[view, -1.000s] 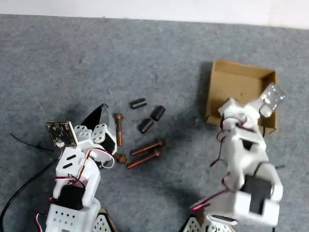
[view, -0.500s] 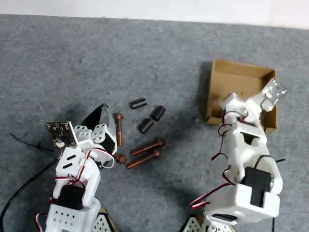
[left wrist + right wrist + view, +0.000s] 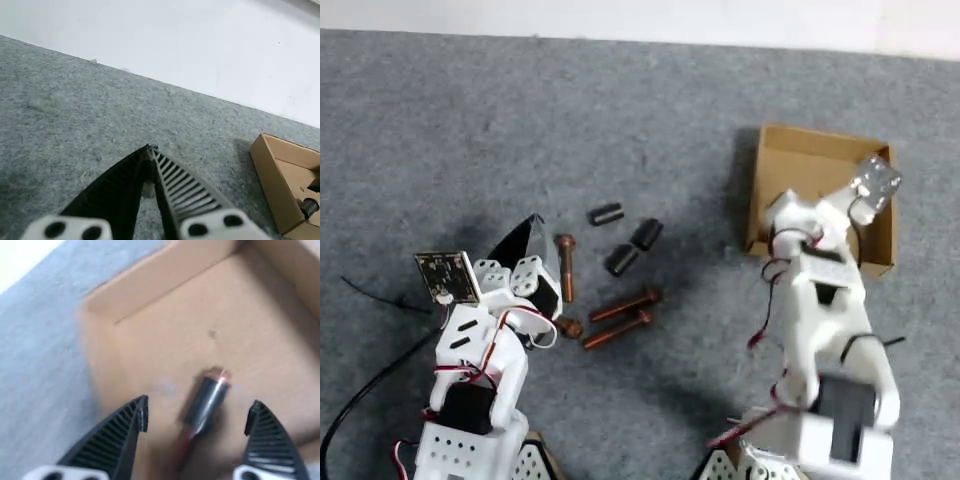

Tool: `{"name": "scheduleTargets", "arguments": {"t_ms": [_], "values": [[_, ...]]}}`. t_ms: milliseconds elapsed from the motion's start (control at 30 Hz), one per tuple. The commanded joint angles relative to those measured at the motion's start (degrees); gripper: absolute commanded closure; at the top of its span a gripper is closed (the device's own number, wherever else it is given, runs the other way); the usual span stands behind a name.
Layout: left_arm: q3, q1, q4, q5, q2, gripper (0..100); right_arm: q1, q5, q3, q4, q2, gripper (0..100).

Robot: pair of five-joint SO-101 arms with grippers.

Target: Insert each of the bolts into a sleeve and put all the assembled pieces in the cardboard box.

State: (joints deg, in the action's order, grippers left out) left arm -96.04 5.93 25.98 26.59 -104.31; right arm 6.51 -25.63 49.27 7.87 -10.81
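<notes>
The right gripper (image 3: 199, 404) gapes empty over the shallow brown cardboard box (image 3: 135, 290), above a black-sleeved copper bolt (image 3: 207, 397) on its floor. The left gripper (image 3: 149, 151), closed on nothing, sits beside loose copper bolts (image 3: 623, 305) and short black sleeves (image 3: 623, 260) on open grey carpet (image 3: 440, 130).

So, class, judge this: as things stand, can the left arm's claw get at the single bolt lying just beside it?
Probably yes: the left claw sits right beside that bolt and nothing lies between them, though its shut jaws would have to open first.
</notes>
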Motion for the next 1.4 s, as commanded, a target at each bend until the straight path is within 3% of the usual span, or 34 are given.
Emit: {"name": "scheduleTargets", "arguments": {"t_ms": [0, 233, 367, 467, 633, 833, 1067, 1367], "values": [[-1.1, 0.0, -0.2, -0.6, -0.6, 99, -3.9, 0.2, 4.9, 3.6, -15.6, 71.6], [-1.1, -0.1, -0.2, -0.6, -0.6, 99, -16.7, 0.8, 24.7, 3.6, -44.0, 71.6], [-1.1, -0.4, -0.2, -0.6, -0.6, 99, -27.3, 13.5, 31.2, 3.6, -51.2, 71.6], [-1.1, -0.4, -0.2, -0.6, -0.6, 99, -32.7, 15.6, 32.7, 3.7, -50.6, 71.7], [-1.1, -0.5, -0.2, -0.6, -0.6, 99, -38.3, 11.5, 28.5, 3.9, -42.6, 71.7], [-1.1, -0.5, -0.3, -0.6, -0.6, 99, -38.5, 11.2, 10.7, 8.1, -19.5, 71.7], [-1.1, -0.5, -0.3, -0.7, -0.6, 99, -36.0, 1.3, -7.8, 8.7, 2.9, 71.7], [-1.1, -0.5, -0.3, -0.7, -0.6, 99, -33.4, 0.9, -9.7, 8.7, 10.7, 71.7]]}}
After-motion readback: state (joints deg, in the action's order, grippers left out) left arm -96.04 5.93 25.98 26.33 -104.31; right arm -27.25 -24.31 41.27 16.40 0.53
